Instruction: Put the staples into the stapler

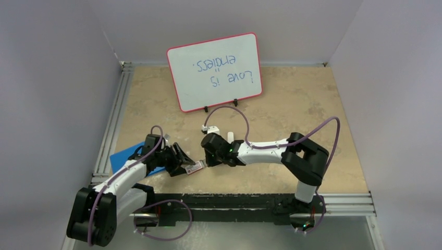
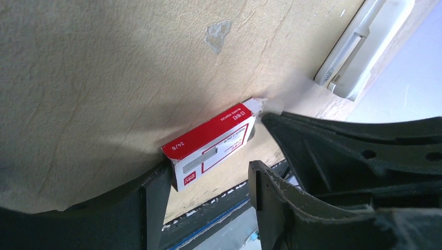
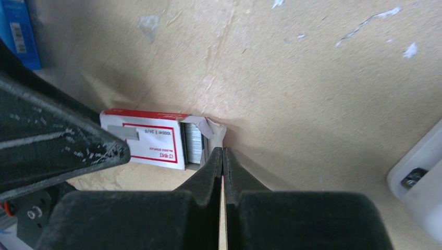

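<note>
Near the front of the table (image 1: pixel 312 104), between the two arms, lies the small red box (image 1: pixel 194 167) with its white label turned sideways. From the right wrist view its grey tray has slid partly out of the box's right end, and the staples (image 3: pixel 193 141) show there as silvery strips packed side by side, with a white cardboard flap bent up beside them. The left gripper (image 2: pixel 206 179) is released, its jaws spread to either side of the box: one finger touches the box's near end, the other stands apart from it. The right gripper (image 3: pixel 223 156) is clenched, its two fingers pressed flat together with the tips right at the tray's exposed end and flap; whether any cardboard is pinched between them cannot be told. The stapler (image 2: pixel 365 39), slim and white, lies on the table well beyond the box, apart from both grippers. A blue flat packet (image 1: pixel 125 156) sits by the left arm, and a red-framed whiteboard (image 1: pixel 213 70) with blue handwriting stands at the far side.
</note>
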